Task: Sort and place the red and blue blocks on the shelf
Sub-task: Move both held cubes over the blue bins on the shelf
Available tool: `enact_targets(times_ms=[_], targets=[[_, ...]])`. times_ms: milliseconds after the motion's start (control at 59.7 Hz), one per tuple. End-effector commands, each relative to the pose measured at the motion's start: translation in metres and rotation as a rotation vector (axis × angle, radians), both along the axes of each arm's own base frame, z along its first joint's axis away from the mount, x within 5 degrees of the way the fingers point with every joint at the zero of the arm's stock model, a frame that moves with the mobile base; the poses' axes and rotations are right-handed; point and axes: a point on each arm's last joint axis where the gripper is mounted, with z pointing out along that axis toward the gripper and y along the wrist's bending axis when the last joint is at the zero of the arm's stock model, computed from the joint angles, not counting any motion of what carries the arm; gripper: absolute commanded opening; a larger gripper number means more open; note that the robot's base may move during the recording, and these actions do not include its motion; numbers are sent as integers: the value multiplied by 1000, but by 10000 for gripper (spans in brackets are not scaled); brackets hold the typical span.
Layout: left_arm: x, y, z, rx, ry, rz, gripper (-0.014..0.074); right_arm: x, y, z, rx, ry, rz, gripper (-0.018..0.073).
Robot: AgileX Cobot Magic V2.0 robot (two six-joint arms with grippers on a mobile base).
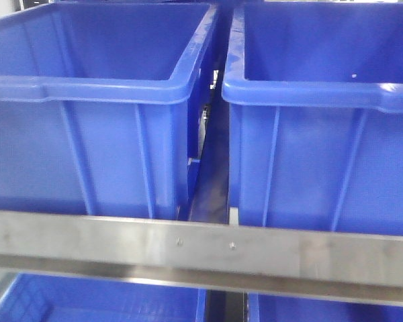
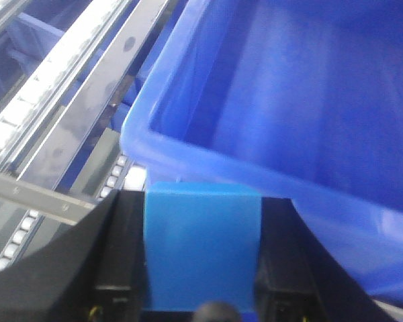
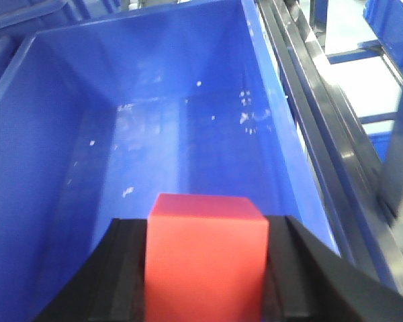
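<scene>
Fingers of the left gripper are clamping the blue block from both sides, and the block is sitting upright between them. Just beyond the block, the rim of a dark-blue bin is crossing the left wrist view. The block is showing on the near side of that rim, not against the bin's interior. Farther left, the white roller tracks of the shelf are running away diagonally beside steel rails.

The right gripper is grasping the red block in the same way, its black fingers pressing on the two side faces. Beyond it, the floor and walls of a second bin are filling the right wrist view, so the red block is showing against that bin's open interior.

In the front-facing view, a flat steel front rail with two small screws is lying nearest. Behind it, a left-hand bin and a right-hand bin are standing side by side, a narrow gap separating them.
</scene>
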Motion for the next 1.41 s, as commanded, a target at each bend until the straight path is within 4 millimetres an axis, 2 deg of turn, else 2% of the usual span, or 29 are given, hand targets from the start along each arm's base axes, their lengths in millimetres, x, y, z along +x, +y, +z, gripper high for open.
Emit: enact_targets(times_ms=[0, 1390], targets=[[3, -1, 15, -6, -97, -15, 123, 0, -1, 17, -21, -116, -5, 60], [3, -1, 15, -6, -97, -15, 123, 0, -1, 17, -21, -116, -5, 60]])
